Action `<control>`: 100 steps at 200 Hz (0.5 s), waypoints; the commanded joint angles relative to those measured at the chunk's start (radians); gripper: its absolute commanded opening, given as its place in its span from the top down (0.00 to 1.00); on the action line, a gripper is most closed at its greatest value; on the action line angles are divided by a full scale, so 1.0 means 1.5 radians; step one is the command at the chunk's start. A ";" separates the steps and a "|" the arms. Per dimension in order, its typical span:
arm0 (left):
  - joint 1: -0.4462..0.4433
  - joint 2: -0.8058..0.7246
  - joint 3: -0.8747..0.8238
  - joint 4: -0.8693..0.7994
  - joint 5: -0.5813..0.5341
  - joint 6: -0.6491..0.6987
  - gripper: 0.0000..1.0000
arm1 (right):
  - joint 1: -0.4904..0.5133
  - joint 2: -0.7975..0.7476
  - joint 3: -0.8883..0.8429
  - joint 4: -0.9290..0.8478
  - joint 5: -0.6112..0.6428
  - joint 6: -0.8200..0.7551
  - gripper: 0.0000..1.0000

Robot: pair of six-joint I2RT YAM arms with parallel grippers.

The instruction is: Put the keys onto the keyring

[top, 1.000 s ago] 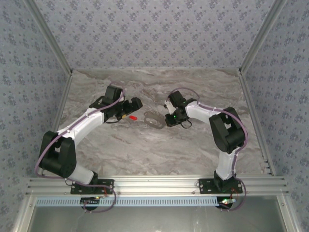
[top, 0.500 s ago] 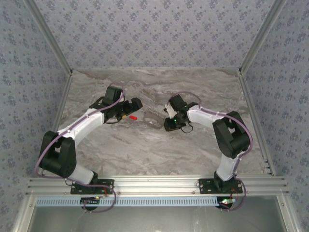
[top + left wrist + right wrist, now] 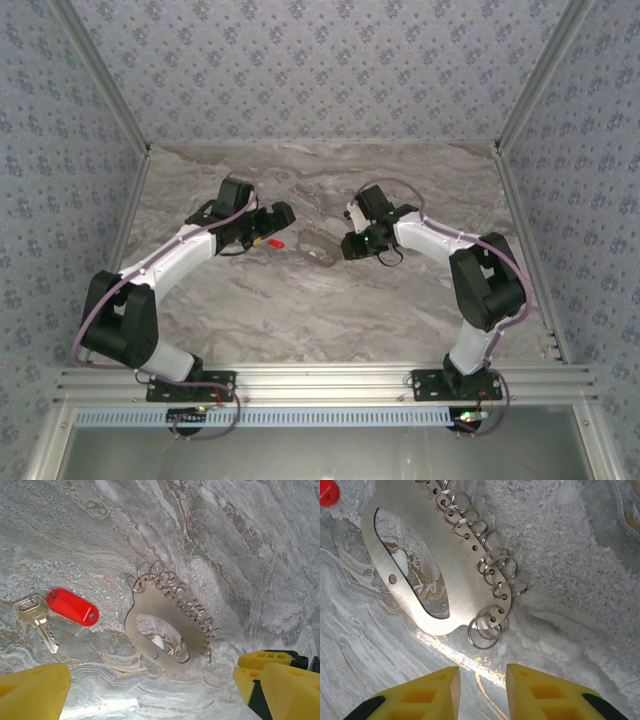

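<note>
Evidently, the coming move turns on how the keys and the keyring are laid out between the two arms. Both are seen lying flat on the desk. The keys, marked by a red tag, are just beside the keyring but not touching it. From above, the keys are found directly under the left hand, while the keyring lies between the arms, nearer the right hand.

The left hand is spread fully wide and nothing is held in it. The right hand is parted by a narrow gap, and nothing is gripped.

In the right wrist view the keyring is set diagonally, its long axis slanting away to the upper left. Its rounded end and its last split rings lie just ahead of the fingertips. The keys are judged best taken by the left arm and the keyring steadied by the right.
</note>
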 commanded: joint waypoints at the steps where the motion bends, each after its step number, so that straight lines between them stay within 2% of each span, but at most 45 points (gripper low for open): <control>1: -0.003 -0.015 -0.002 -0.003 -0.004 0.004 0.02 | 0.015 0.026 0.040 -0.030 0.037 -0.044 0.66; 45: -0.004 -0.021 -0.002 -0.009 -0.009 0.006 0.02 | 0.041 0.049 0.049 -0.045 0.089 -0.080 0.65; 100: -0.004 -0.019 -0.002 -0.012 -0.011 0.006 0.02 | 0.062 0.058 0.041 -0.037 0.064 -0.063 0.65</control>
